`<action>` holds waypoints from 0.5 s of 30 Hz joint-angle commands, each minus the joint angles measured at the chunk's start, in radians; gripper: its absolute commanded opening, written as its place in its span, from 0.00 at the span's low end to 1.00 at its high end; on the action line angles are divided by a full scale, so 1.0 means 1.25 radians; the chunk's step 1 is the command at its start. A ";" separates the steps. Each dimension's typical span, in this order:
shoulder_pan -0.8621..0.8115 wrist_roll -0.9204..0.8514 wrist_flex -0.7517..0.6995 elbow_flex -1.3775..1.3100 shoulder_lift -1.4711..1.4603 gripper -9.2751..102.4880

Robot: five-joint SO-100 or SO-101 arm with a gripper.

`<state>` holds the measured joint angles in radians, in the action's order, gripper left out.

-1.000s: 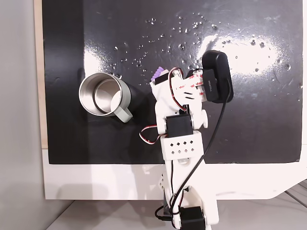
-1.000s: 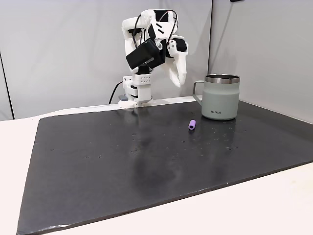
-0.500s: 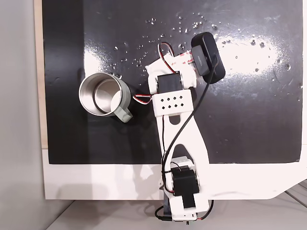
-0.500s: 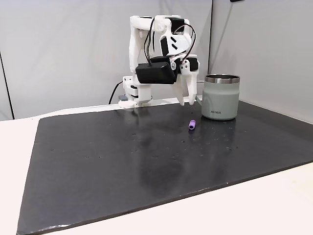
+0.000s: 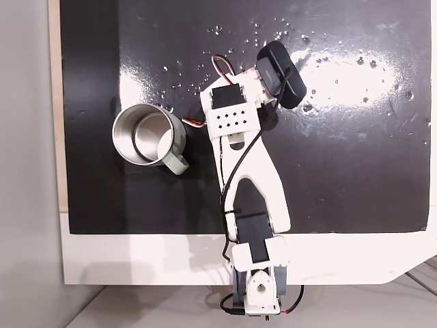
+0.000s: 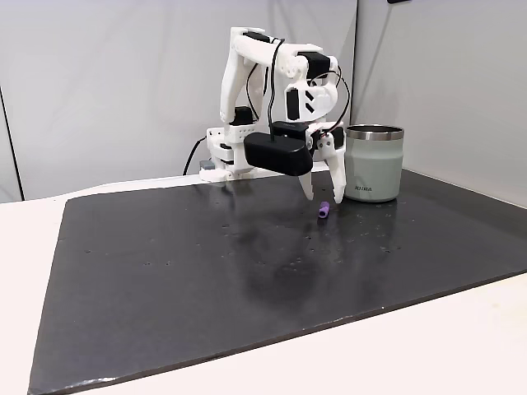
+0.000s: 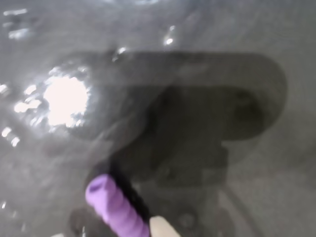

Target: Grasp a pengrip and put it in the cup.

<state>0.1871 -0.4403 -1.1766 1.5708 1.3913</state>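
one pengrip [image 6: 324, 211] between the spread jaws

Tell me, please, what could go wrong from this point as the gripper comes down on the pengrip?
1. The pengrip is tiny and lies between the open gripper fingertips; a slightly off-centre close could pinch one end and flick it away.
2. The mat looks glossy, so the pengrip may roll or slide when nudged.
3. The cup stands close beside the gripper, so a careless swing could bump it.
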 commanded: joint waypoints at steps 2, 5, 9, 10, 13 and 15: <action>0.005 -0.007 -0.004 -0.060 -0.020 0.25; 0.005 -0.007 0.000 -0.074 -0.039 0.24; 0.007 -0.007 0.009 -0.081 -0.060 0.21; 0.009 -0.007 0.012 -0.081 -0.063 0.20; 0.012 -0.007 0.018 -0.081 -0.070 0.14; 0.013 -0.007 0.020 -0.081 -0.074 0.11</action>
<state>0.1933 -0.4403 -1.1628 1.5217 1.2931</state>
